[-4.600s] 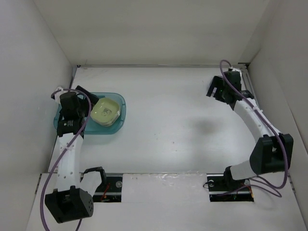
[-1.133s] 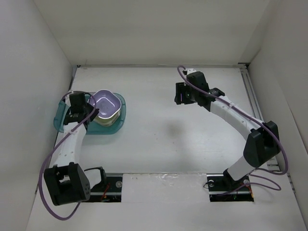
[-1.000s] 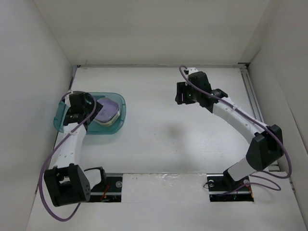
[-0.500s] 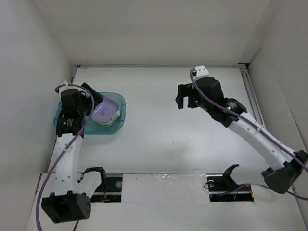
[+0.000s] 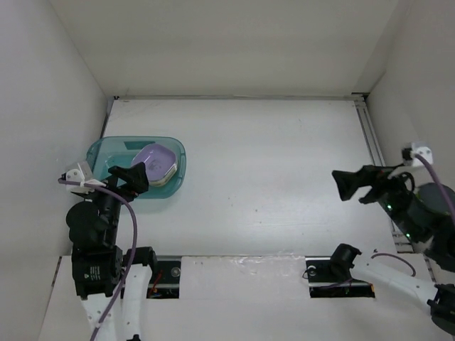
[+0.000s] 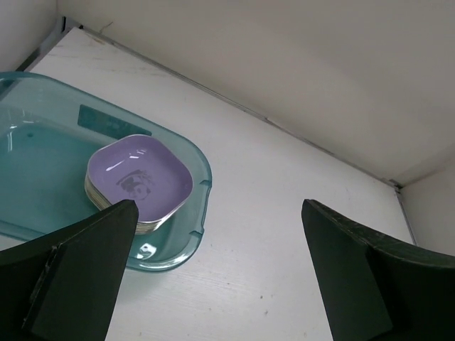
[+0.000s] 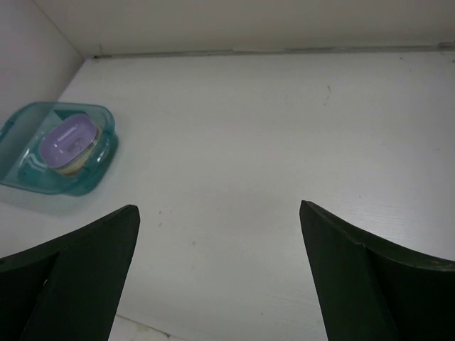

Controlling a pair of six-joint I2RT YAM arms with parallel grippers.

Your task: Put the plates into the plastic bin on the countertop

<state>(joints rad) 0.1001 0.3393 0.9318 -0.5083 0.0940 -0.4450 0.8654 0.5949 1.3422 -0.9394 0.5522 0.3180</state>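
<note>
The teal plastic bin (image 5: 99, 150) stands at the left of the white countertop (image 5: 270, 156). A stack of plates lies in its right half, with a purple plate (image 5: 155, 162) on top; the plates under it show only as pale edges. My left gripper (image 5: 128, 177) is open and empty, raised just in front of the bin. My right gripper (image 5: 353, 186) is open and empty at the right, far from the bin. The left wrist view shows the bin (image 6: 201, 183) and purple plate (image 6: 138, 177) beyond my open gripper (image 6: 218, 209). The right wrist view shows the bin (image 7: 28, 177) and plate (image 7: 67, 138) far left of my open gripper (image 7: 218, 209).
White walls close the countertop on the left, back and right. A metal rail (image 5: 373, 142) runs along the right edge. The arm bases and cables (image 5: 334, 273) sit at the near edge.
Both arms have drawn back toward the near edge. The left gripper has left the bin, and the purple plate now lies on the stack. The right gripper swung from the far middle to the right.
</note>
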